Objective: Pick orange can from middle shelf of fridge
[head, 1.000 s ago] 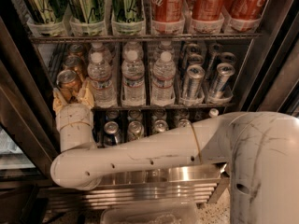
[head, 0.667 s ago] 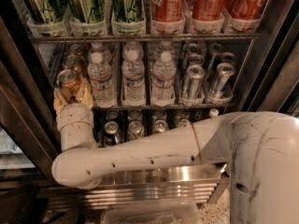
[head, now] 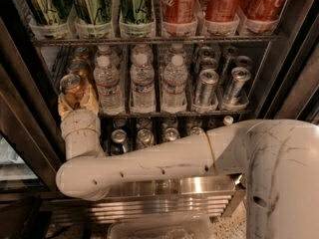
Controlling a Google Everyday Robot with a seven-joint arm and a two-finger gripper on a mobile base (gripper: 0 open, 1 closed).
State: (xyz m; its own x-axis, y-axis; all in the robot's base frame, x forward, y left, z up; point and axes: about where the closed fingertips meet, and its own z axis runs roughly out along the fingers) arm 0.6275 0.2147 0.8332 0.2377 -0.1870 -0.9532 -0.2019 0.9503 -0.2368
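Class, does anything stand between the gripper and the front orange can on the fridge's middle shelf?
Nothing visible does. The gripper sits at the base of the copper-orange metallic drink can, left front of the middle wire shelf; clear water bottles stand beside it.

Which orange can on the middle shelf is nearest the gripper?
The frontmost orange can at the middle shelf's left end; the gripper sits right at its base, and the other orange cans queue behind it.

I'm looking from above the arm (head: 149,163), close, down into the fridge (head: 285,73); the gripper (head: 76,102) is sitting at the middle shelf (head: 149,114), left.
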